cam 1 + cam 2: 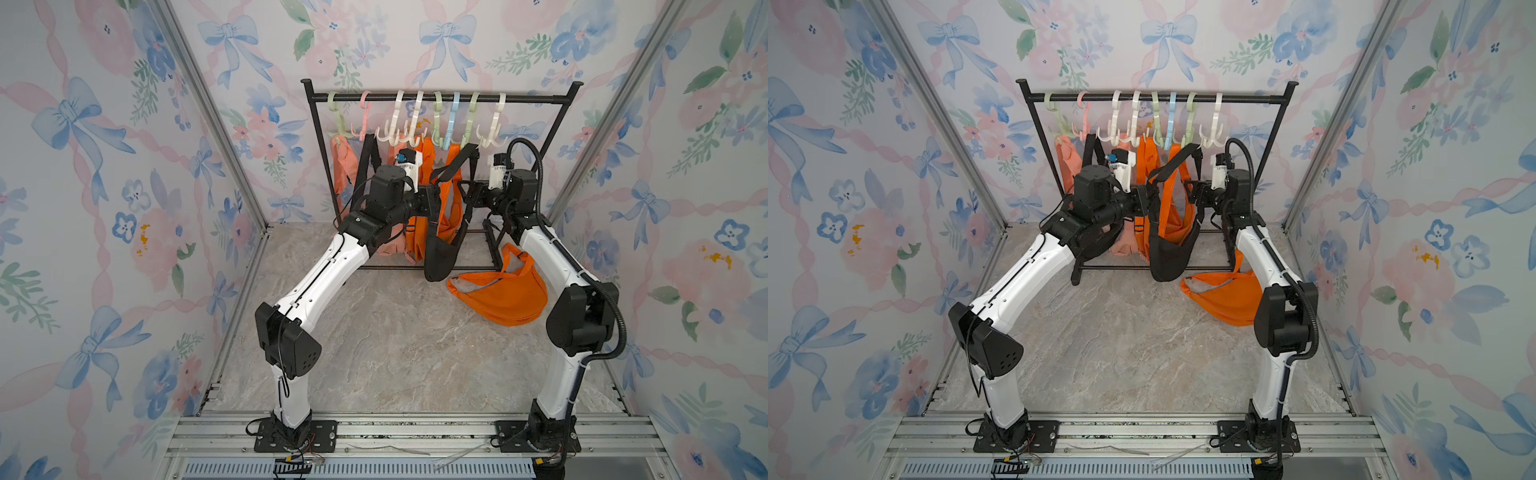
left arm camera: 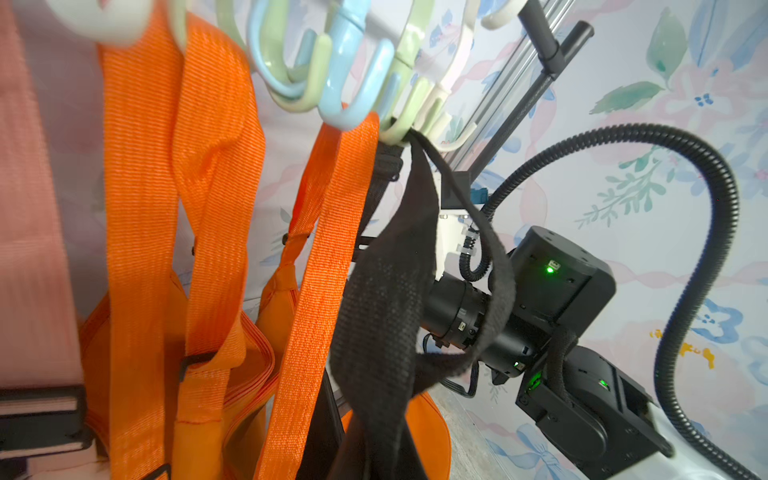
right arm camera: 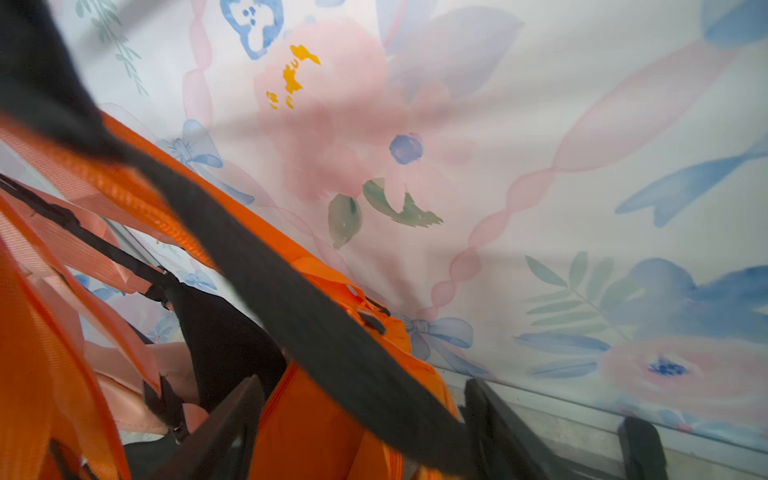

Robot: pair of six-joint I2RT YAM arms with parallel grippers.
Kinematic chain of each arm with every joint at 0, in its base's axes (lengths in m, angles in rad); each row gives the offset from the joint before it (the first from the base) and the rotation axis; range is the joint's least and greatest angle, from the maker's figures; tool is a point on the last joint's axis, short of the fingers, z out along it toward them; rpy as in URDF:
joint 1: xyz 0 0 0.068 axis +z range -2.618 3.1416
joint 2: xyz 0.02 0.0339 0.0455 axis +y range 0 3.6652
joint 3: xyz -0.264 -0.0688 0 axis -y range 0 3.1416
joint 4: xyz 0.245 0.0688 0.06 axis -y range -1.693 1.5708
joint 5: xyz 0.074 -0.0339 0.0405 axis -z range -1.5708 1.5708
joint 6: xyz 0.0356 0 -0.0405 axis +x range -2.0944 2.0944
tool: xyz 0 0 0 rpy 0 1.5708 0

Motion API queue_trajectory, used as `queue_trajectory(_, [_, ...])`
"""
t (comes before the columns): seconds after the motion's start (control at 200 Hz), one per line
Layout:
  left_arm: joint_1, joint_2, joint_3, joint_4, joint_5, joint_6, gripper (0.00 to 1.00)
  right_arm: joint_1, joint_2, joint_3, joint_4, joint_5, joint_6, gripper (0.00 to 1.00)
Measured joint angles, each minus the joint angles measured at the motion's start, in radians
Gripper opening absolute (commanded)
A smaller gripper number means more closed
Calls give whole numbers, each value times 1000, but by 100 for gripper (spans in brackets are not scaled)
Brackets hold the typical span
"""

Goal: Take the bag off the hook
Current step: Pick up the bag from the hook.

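Observation:
A black bag (image 1: 440,257) hangs low in front of the rack, and its black strap (image 2: 386,291) runs up to a pale green hook (image 1: 473,124) on the rail. My left gripper (image 1: 434,193) is at mid-strap and shut on it; the strap hides its jaws in the left wrist view. My right gripper (image 3: 361,428) is close to the right of the strap, open. Its two dark fingers (image 3: 232,419) stand wide apart, with the black strap crossing the gap between them. The strap's top loop rests in the green hook (image 2: 397,129).
An orange bag (image 1: 498,295) lies on the marble floor beside the right arm. More orange bags (image 1: 426,166) and a peach bag (image 1: 343,166) hang from several coloured hooks on the black rack (image 1: 532,99). The patterned walls stand close on both sides.

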Motion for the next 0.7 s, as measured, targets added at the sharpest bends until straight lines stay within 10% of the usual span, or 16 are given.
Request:
queue_trajectory(0.37, [14,-14,-27,-11,-25,18,9,4,32,48,69,10,57,68])
queue_trajectory(0.52, [32,-30,-54,-19,-32,23,9,-5,-16,-37,91,35,69,15])
queue_trajectory(0.7, [41,-41,-69,-26,-26,22,8,-20,-20,0,74,47,83,1])
